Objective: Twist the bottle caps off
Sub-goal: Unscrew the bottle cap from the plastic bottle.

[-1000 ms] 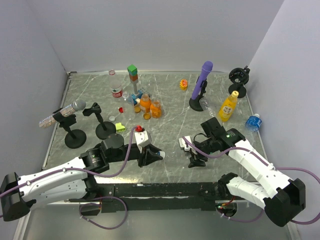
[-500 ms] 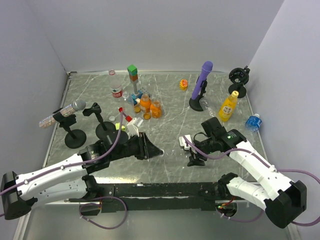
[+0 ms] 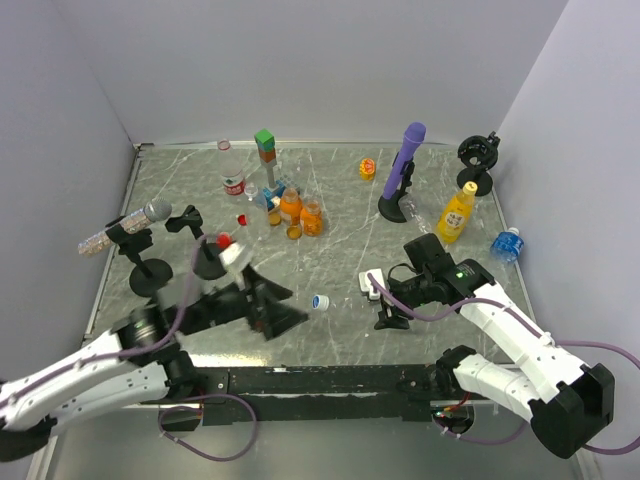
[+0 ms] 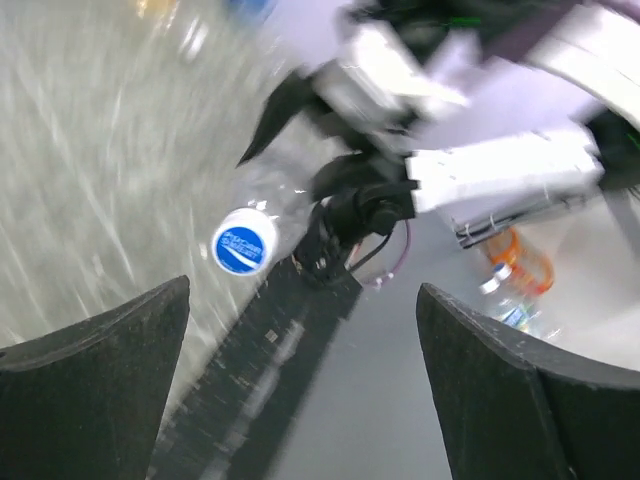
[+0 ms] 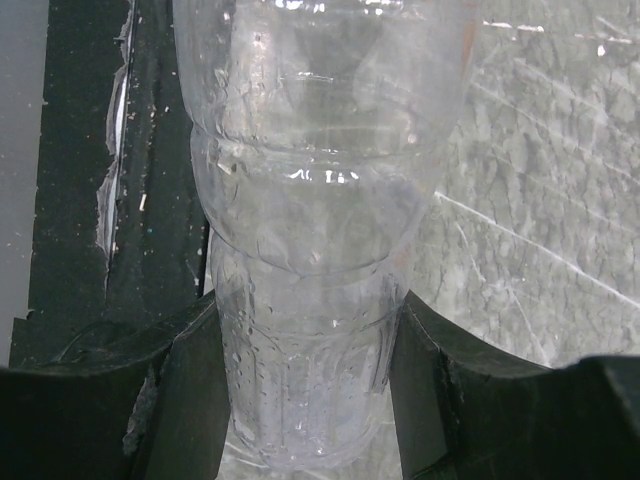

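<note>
A clear bottle (image 5: 320,200) is held up above the table near the front, and my right gripper (image 5: 305,380) (image 3: 385,308) is shut on its body. A blue and white bottle cap (image 3: 320,301) (image 4: 245,247) sits at the bottle's left end. It is on the neck. To the left of the cap, and apart from it, my left gripper (image 3: 292,317) (image 4: 305,300) stands wide open and blurred, with nothing between its fingers. More bottles stand further back: orange ones (image 3: 291,206), a red-labelled one (image 3: 233,178), a yellow juice one (image 3: 456,215) and a blue-labelled one (image 3: 506,245).
A red cap (image 3: 241,219) and an orange cap (image 3: 293,232) lie near the orange bottles. Black stands (image 3: 150,275) (image 3: 208,262) are at the left, one bearing a microphone (image 3: 100,240). The purple microphone (image 3: 405,170), stacked blocks (image 3: 265,145) and a black stand (image 3: 478,160) are at the back.
My left gripper was shut at the bottle's neck; it has opened wide and drawn back to the left, and the blue cap now shows. The right arm has not moved.
</note>
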`<move>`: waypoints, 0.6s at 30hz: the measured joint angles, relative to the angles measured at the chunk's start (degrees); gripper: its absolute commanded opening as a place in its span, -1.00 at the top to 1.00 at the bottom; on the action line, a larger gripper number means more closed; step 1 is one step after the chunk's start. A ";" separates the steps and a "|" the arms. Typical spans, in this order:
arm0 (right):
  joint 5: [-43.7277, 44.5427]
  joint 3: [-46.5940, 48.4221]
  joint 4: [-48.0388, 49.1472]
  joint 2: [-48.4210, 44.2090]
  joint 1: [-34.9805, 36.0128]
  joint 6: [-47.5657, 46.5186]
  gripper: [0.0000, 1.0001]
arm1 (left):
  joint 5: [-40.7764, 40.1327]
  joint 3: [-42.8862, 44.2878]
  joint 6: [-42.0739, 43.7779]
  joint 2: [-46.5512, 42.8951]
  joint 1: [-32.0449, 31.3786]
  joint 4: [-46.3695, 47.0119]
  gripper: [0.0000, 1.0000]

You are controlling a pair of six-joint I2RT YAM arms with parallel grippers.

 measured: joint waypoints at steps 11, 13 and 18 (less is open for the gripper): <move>-2.49 -0.07 -0.68 0.07 0.00 -4.37 0.69 | 7.85 -11.39 35.93 -11.91 0.00 10.95 -0.98; -2.75 -0.07 -0.98 0.24 0.00 -5.01 0.69 | 9.29 -10.25 40.00 -6.45 0.00 11.52 -0.98; -2.95 -0.07 -1.49 0.66 0.00 -5.64 0.69 | 12.13 -9.18 45.22 2.64 0.00 13.68 -0.89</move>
